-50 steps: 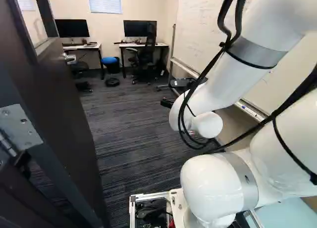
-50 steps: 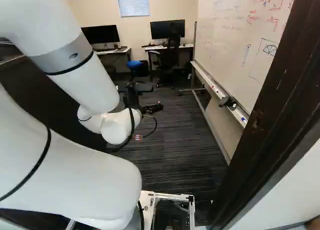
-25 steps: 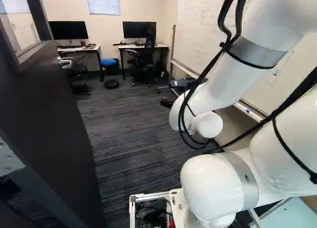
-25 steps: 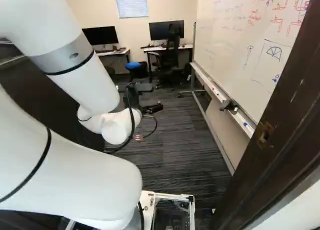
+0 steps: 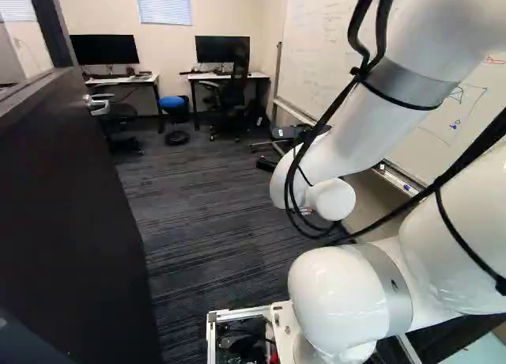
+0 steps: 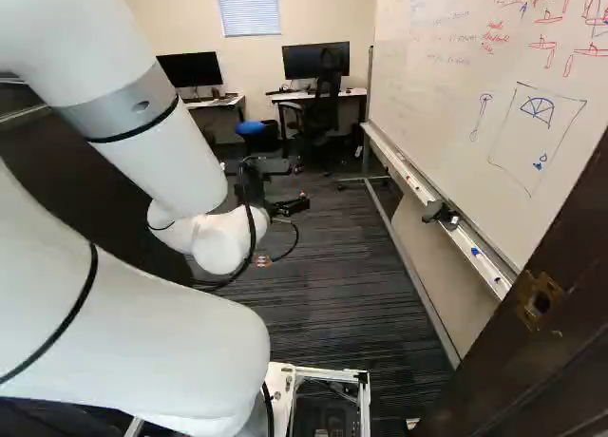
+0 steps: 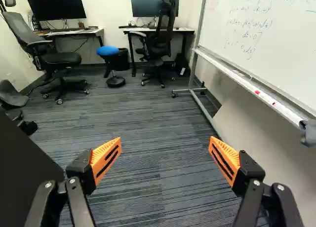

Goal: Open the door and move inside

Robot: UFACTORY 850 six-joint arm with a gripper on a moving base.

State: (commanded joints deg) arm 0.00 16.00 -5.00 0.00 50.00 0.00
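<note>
Tall flat dark door stands open, black orange-padded gripper released, empty; white-railed base seemingly partway past dark-brown doorframe, entry unfinished.

Light fairly even, blinds bright; door v. dark, min. detail; sheen on arm; bkgd softish.

No text could be read for certain: the red and blue handwriting on the whiteboard was too small or faint to make out.
</note>
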